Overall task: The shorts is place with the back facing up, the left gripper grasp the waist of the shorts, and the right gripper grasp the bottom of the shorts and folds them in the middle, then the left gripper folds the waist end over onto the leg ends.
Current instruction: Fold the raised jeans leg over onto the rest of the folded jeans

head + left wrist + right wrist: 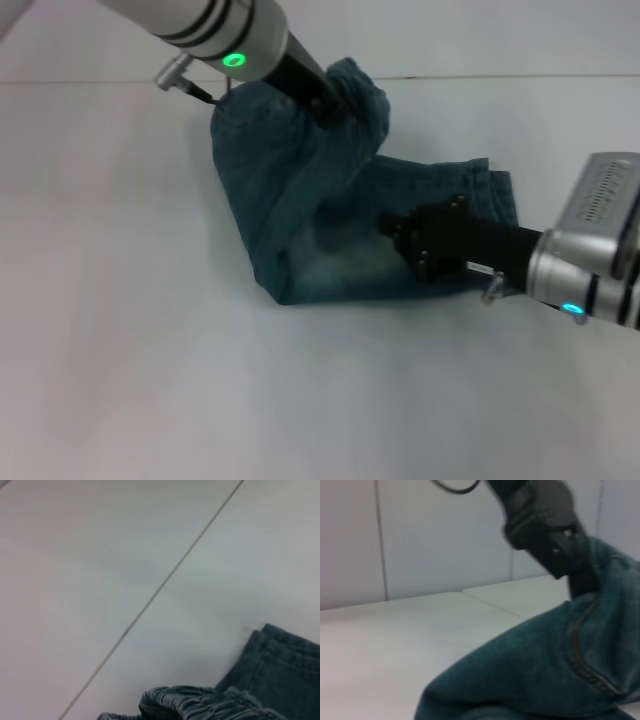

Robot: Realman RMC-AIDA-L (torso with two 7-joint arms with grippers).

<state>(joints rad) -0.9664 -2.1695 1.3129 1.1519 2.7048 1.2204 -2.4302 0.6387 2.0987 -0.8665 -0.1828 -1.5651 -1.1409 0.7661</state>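
One pair of faded blue-green denim shorts (330,220) lies crumpled on the white table (120,330), no lettering legible. Clamped on its ruffled waist (355,95), the left gripper (325,100) holds that end raised. On the lower part sits the right gripper (425,245); its grip cannot be made out.

no readable txt, labels, brands or nos. on anything in any view.

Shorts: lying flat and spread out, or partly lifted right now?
Partly lifted: the left gripper holds the waist of the shorts raised, cloth draping down to the table.
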